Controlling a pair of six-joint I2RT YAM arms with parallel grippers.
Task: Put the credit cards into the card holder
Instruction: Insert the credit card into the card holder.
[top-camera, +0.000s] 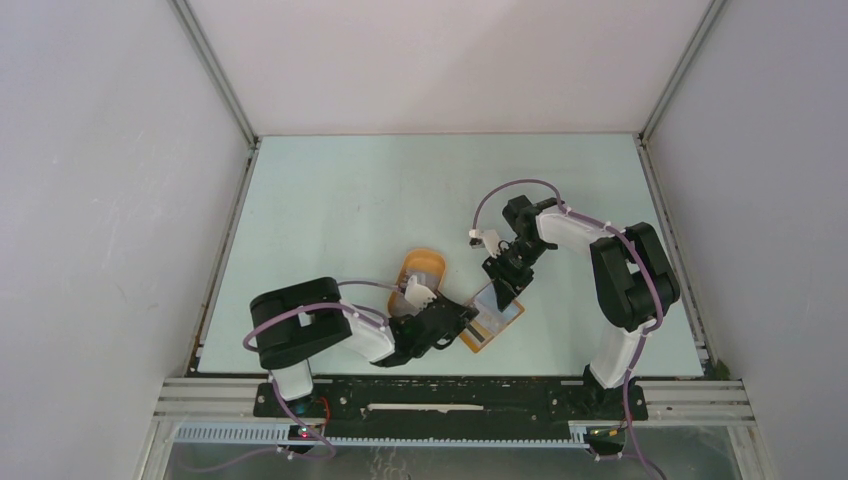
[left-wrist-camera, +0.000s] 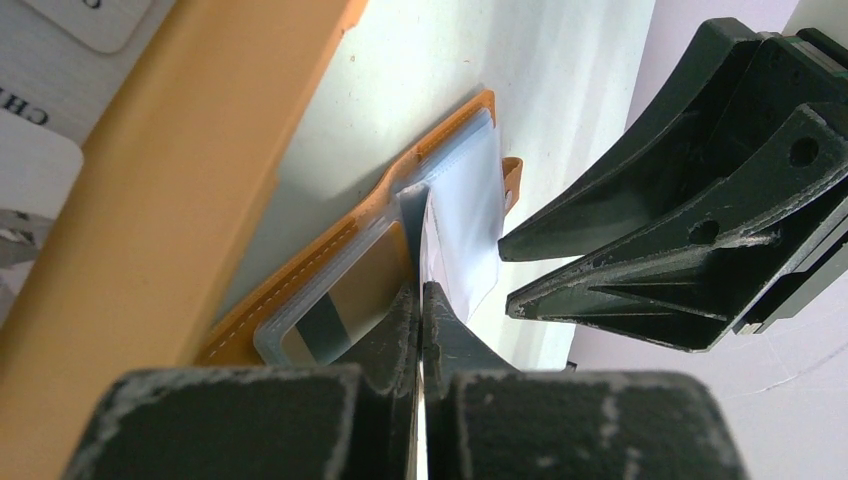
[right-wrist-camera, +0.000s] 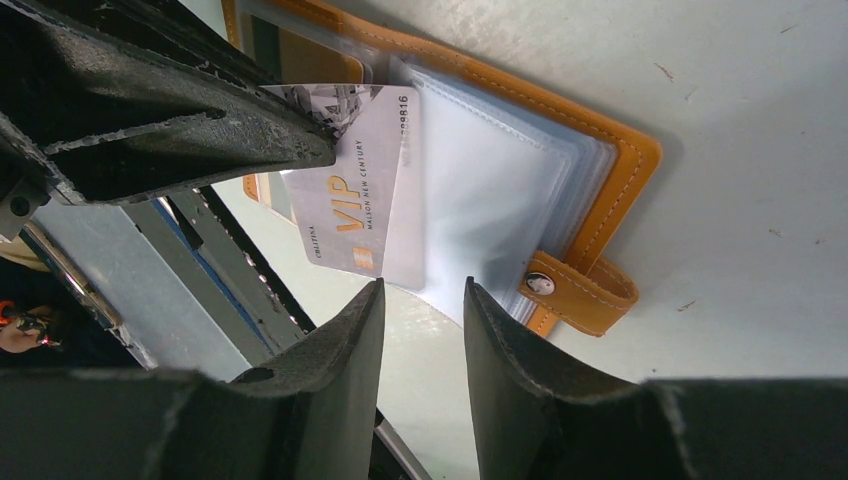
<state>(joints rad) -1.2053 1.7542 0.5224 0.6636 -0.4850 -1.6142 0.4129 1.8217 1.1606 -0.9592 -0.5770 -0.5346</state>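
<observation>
The card holder (top-camera: 500, 322) lies open on the table, orange with clear sleeves (right-wrist-camera: 480, 190) and a closure tab (right-wrist-camera: 580, 292). My left gripper (left-wrist-camera: 421, 290) is shut on a pale credit card (right-wrist-camera: 350, 195) printed "VIP". It holds the card on edge (left-wrist-camera: 428, 240), with the far end at the sleeves near the holder's fold. My right gripper (right-wrist-camera: 420, 295) hovers just above the holder's tab side, open, with nothing between its fingers. In the top view the left gripper (top-camera: 462, 318) and the right gripper (top-camera: 503, 285) meet over the holder.
An oval orange tray (top-camera: 420, 262) stands close behind and left of the card holder. Its rim (left-wrist-camera: 170, 200) fills the left of the left wrist view, with more pale cards (left-wrist-camera: 40, 150) inside. Grey walls enclose the table on three sides.
</observation>
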